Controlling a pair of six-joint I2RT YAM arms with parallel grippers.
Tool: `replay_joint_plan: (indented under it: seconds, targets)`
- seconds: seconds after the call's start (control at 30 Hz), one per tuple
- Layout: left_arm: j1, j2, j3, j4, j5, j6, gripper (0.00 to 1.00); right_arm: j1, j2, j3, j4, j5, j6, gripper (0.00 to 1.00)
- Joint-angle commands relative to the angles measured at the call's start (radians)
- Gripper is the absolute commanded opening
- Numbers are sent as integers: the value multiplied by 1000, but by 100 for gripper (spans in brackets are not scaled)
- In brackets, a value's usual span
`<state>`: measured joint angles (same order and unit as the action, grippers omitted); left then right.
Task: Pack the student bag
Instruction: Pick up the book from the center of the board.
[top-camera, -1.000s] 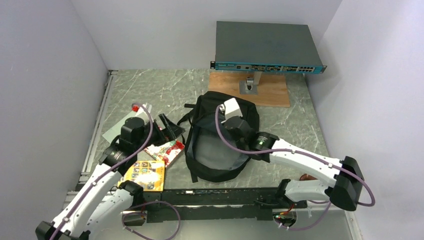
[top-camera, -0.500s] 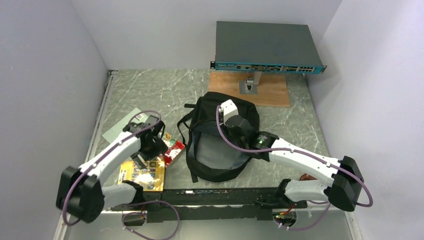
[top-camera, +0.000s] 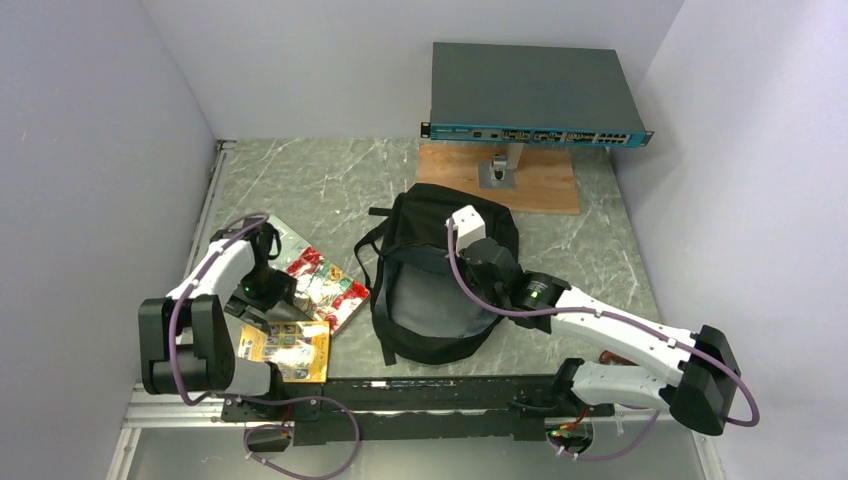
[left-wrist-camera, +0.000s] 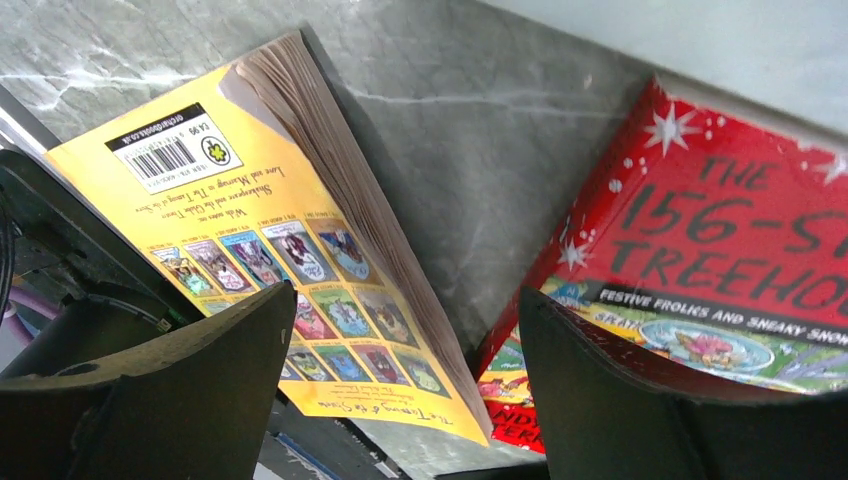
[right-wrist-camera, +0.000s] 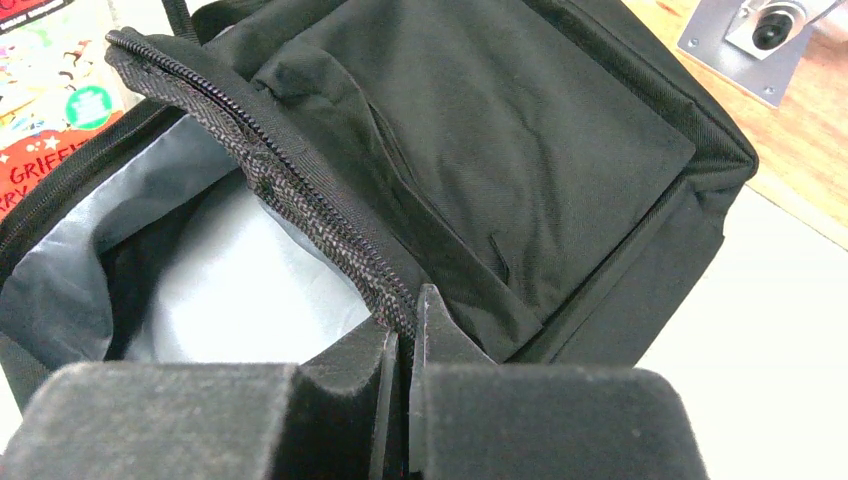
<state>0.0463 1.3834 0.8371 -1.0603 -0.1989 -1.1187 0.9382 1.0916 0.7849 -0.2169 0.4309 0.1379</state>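
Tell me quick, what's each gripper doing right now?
Left gripper: open, holding nothing.
Right gripper: shut on the student bag at its zipper edge.

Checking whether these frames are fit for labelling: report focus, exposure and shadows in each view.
Top external: evenly lit and sharp, only faint shadows around the backpack. Left wrist: the title on the red book and the barcode on the yellow book read crisply; the jaws are dark and featureless. Right wrist: the zipper weave is sharp, the jaws in front soft, the table at right washed out pale.
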Motion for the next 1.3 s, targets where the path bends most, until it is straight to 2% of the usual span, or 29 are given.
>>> replay_joint_plan:
  seconds: [0.0, 0.17, 0.37, 0.47, 0.63, 0.73, 0.83, 0.87, 1.1, 1.2, 1.27]
  targets:
    - [38, 60, 5, 27, 32, 6, 87, -3, -27, -15, 61, -5, -17, 0]
    - [51, 145, 9, -60, 48, -62, 82, -3, -56, -29, 77, -22, -15, 0]
    - [59, 168, -35, -38, 90, -97, 78, -3, -73, -45, 95, -34, -16, 0]
    - [59, 200, -38, -38, 107, -98, 70, -3, -72, -44, 96, -42, -14, 0]
    - [62, 184, -68, -44, 113, -111, 50, -3, -80, -50, 102, -42, -11, 0]
    - [63, 137, -58, -73, 110, -112, 38, -3, -84, -52, 98, -38, -12, 0]
    - [64, 74, -39, -115, 106, -117, 15, -3, -85, -49, 98, -38, -15, 0]
    - [64, 54, -30, -129, 102, -118, 12, -3, -84, -48, 97, -39, -15, 0]
    - [63, -154, 49, -222, 119, -76, 7, -3, -69, -41, 87, -34, -14, 0]
    - [61, -290, 70, -186, 154, -39, 0, -3, -63, -36, 84, -27, -13, 0]
    - [61, -379, 72, -108, 239, 33, 0, -3, -55, -25, 77, -27, -12, 0]
